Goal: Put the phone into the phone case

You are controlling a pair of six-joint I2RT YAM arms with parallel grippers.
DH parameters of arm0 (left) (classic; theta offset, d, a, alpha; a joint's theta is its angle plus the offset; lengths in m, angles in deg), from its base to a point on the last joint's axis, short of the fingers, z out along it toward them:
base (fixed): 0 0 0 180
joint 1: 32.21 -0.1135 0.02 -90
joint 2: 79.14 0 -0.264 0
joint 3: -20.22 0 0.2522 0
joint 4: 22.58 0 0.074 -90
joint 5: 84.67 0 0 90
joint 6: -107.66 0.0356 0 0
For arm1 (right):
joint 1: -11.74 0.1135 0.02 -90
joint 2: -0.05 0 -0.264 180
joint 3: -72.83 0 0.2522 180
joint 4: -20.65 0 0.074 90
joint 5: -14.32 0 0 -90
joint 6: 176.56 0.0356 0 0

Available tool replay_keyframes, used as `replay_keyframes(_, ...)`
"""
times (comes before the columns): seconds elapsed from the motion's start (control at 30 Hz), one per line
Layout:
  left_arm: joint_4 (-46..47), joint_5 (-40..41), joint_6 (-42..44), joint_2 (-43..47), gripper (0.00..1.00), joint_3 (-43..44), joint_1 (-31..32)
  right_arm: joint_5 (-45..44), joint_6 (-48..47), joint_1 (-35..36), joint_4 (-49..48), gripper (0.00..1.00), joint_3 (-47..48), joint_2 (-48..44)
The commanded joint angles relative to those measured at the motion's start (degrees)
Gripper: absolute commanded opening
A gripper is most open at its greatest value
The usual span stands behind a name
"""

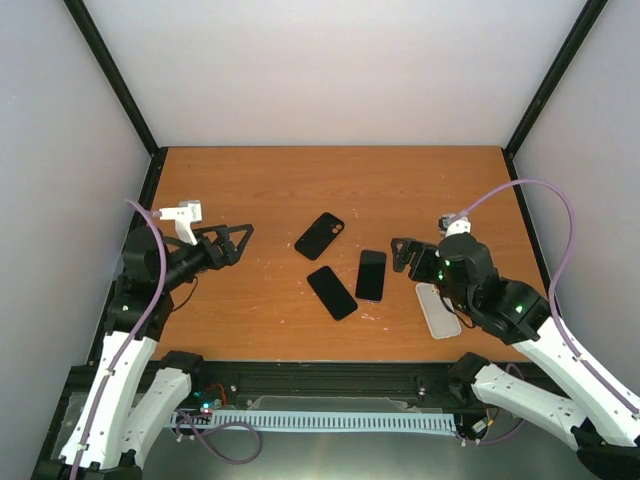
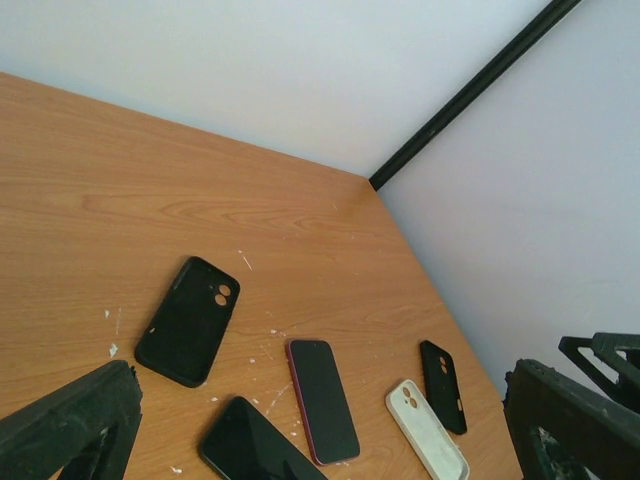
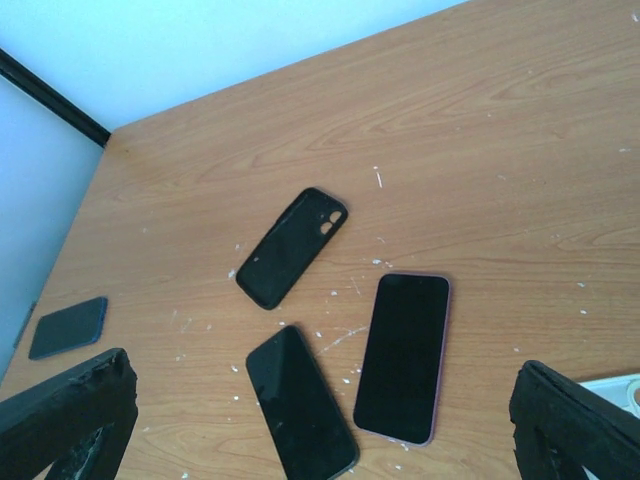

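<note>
The pink-rimmed phone [image 1: 371, 275] lies flat at mid-surface with a black phone [image 1: 331, 292] just left of it, neither in a case. The black phone case [image 1: 320, 235] sits just beyond them, and a pale case [image 1: 438, 311] lies to the right. The right arm [image 1: 500, 300] reaches in high, its right jaws released and empty near the pink-rimmed phone. The left arm [image 1: 165, 265] points in from the left, left jaws likewise spread. The wooden surface [image 1: 250, 190] is flecked white, and pale walls [image 1: 330, 60] enclose it.
</note>
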Motion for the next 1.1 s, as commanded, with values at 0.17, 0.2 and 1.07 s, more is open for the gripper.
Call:
replay_keyframes(0.17, -1.06, 4.33, 0.58, 0.16, 1.00, -0.29, -0.59, -4.38, -0.20, 0.41, 4.52, 1.00, -2.62, 8.29)
replay_keyframes(0.2, -1.07, 4.83, 0.91, 0.00, 1.00, -0.48, -0.59, -4.71, -0.23, 0.27, 4.87, 1.00, -2.61, 10.21)
replay_keyframes(1.07, 0.13, 12.48, 7.00, 3.97, 1.00, -5.88, -0.59, 2.93, -2.00, -16.24, -7.42, 0.41, -14.33, 37.72)
